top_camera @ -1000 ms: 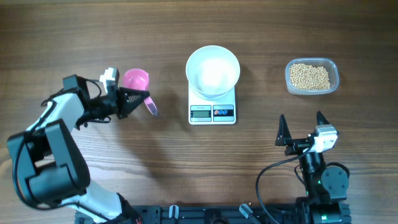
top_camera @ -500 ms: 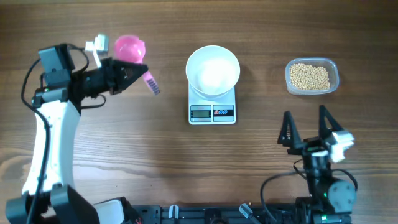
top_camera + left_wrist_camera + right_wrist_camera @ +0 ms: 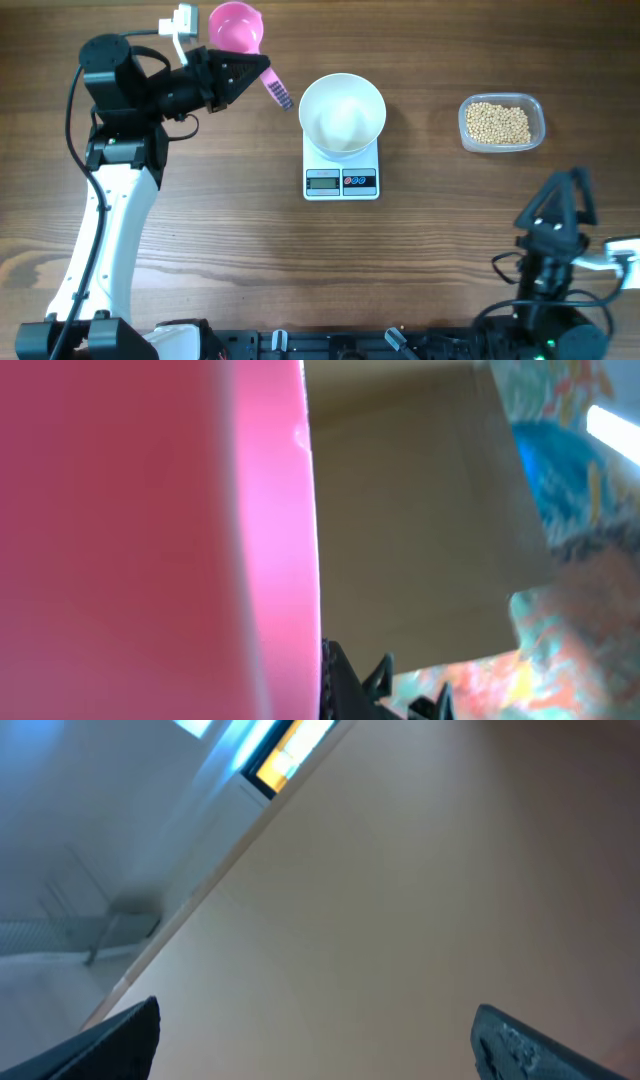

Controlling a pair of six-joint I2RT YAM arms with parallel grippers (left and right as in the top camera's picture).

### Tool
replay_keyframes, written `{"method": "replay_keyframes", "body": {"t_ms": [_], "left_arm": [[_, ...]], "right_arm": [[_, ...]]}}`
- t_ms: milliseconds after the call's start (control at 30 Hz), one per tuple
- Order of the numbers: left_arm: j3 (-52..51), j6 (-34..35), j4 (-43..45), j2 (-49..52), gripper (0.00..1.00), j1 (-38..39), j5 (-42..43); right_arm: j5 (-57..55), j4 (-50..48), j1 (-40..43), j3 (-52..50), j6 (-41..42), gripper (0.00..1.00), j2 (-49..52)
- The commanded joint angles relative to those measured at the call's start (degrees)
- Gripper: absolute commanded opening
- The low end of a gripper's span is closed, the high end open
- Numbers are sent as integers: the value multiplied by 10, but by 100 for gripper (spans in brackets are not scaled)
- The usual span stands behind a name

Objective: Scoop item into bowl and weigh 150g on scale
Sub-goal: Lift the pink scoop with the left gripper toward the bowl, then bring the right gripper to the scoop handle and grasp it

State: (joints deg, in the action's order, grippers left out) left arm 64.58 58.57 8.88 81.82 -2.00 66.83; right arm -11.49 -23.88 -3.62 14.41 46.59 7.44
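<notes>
Pink plastic scoop [image 3: 238, 28], round-cupped with a purple-tipped handle, is clamped in the left end effector [image 3: 255, 70], whose 2 dark fingers are closed on the handle. In the left wrist view its glossy pink fills most of the frame. The scoop's long axis crosses the fingertips on a slant, with the cup on the far side and the purple tip angled towards the round white bowl [image 3: 343, 112]. That bowl sits on the small white square scale [image 3: 342, 172], near and ahead of the fingertips, and looks empty. The small pale-beige round beans [image 3: 498, 123] lie in a clear rounded-rectangular plastic tub [image 3: 537, 110], well beyond the bowl from this end effector, on the wood-grain bench [image 3: 200, 230]. The right end effector [image 3: 560, 200] is nearer the tub but tipped upwards, its jaws wide and empty. The coming move probably calls for a reach by the right end effector to the tub.
</notes>
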Motion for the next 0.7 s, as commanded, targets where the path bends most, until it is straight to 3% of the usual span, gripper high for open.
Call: {"method": "replay_keyframes", "body": {"t_ms": [0, 100, 200, 367, 533, 600, 667], "left_arm": [[5, 105, 6, -9, 4, 3, -49], [5, 110, 6, -9, 4, 3, -52], [5, 112, 6, -9, 4, 3, -52], [5, 133, 10, -9, 4, 7, -63], [5, 133, 68, -9, 4, 23, -68], [5, 142, 99, -9, 4, 33, -80], [5, 166, 117, -9, 4, 49, -118]], "right_arm": [[23, 82, -2, 131, -64, 100, 93], [88, 177, -2, 238, -95, 100, 186], [146, 203, -2, 301, -89, 100, 260], [192, 139, -2, 305, 58, 100, 335], [338, -16, -2, 331, 92, 100, 435], [386, 25, -2, 386, 99, 100, 487], [445, 164, -2, 490, 84, 100, 559]]}}
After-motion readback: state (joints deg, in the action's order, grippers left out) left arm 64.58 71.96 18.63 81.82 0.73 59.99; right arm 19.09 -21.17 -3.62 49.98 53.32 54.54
